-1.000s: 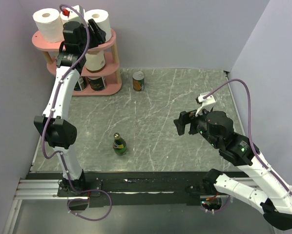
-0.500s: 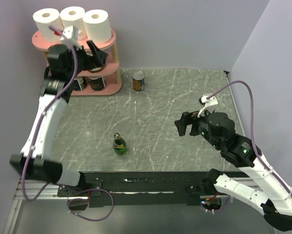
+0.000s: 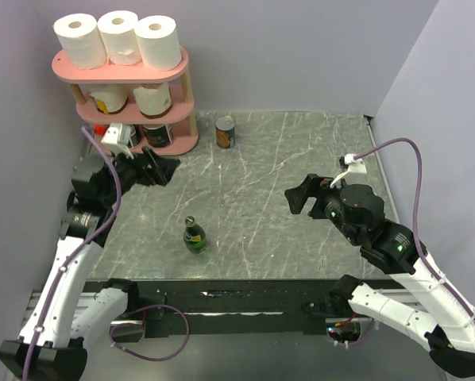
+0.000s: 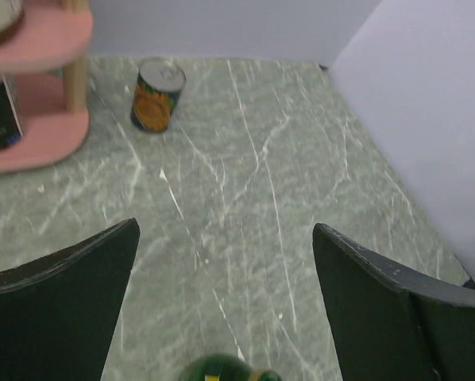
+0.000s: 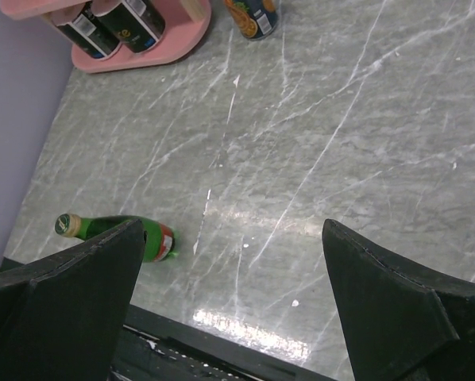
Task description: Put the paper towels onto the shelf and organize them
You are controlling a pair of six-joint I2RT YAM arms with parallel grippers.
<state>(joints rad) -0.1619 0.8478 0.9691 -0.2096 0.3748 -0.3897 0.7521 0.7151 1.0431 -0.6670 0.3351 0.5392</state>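
Top external: pink shelf (image 3: 183, 62) stands in the far left corner of the grey-green marble table (image 3: 301, 151). Three white rolls (image 3: 118, 36) sit in a row on its top board, touching. On the middle board stand two pale-labelled cans; on the bottom board, dark-labelled cans (image 3: 158, 136). Tin can (image 3: 225, 131) stands just right of the shelf. Green bottle (image 3: 194, 236) stands upright, well apart from it, towards the near edge. Left gripper (image 3: 164, 168) hangs over the table in front of the shelf, off all the rolls; right gripper (image 3: 301, 198) hovers over the right half. Left wrist: fingers (image 4: 63, 309) spread wide with nothing between them — bare marble below, the bottle's top at the bottom edge, the can and the shelf's lower boards at upper left. Right wrist: claw likewise wide and empty, dark fingers (image 5: 396, 317) at either side. The bottle shows beside the left-hand finger. At the top of the view a second dark can (image 5: 86, 28) stands beside the first on the bottom board, with the can to their right.
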